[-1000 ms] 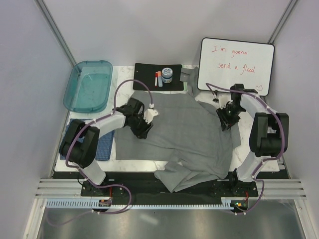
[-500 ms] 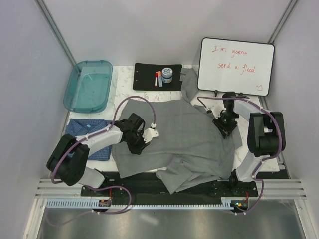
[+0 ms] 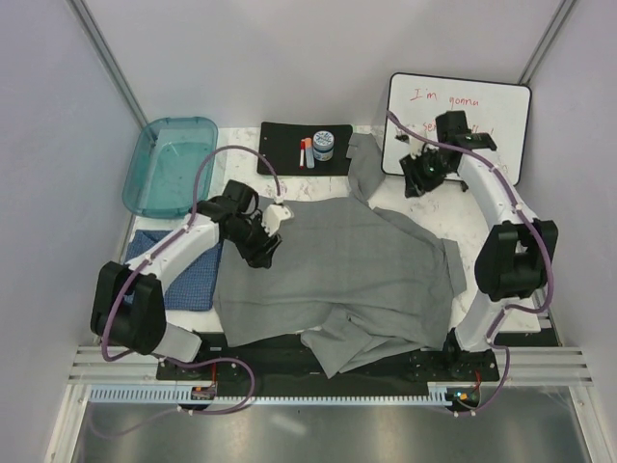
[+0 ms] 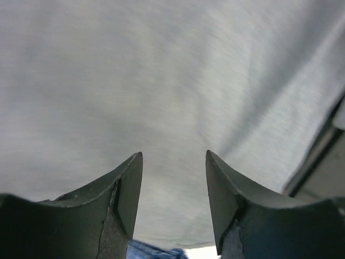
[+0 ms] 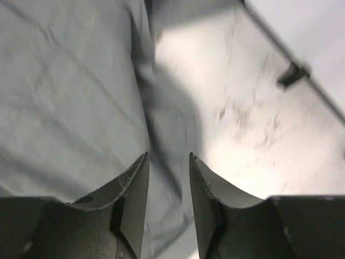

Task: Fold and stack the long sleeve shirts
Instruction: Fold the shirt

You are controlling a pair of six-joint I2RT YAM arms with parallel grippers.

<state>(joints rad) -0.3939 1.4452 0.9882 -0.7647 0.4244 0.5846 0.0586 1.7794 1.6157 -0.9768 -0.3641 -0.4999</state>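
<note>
The grey long sleeve shirt [image 3: 347, 275] lies spread over the middle of the table, its lower part hanging over the near edge and one part reaching back to the black mat. The blue long sleeve shirt [image 3: 198, 282] lies folded at the left, partly under the grey one. My left gripper [image 3: 265, 241] hovers open over the grey shirt's left edge; in the left wrist view my left gripper [image 4: 173, 156] holds nothing, with grey cloth [image 4: 161, 81] beyond. My right gripper [image 3: 419, 174] is raised by the whiteboard; in the right wrist view my right gripper [image 5: 168, 156] is open over the cloth's edge [image 5: 70, 97].
A teal plastic tray [image 3: 145, 178] stands at the back left. A black mat [image 3: 280, 154] at the back carries a red marker and a small jar [image 3: 323, 145]. A whiteboard [image 3: 472, 121] leans at the back right, close behind my right arm.
My right gripper has risen off the shirt's right side and swung back toward the whiteboard. My left gripper has opened and risen above the shirt.
</note>
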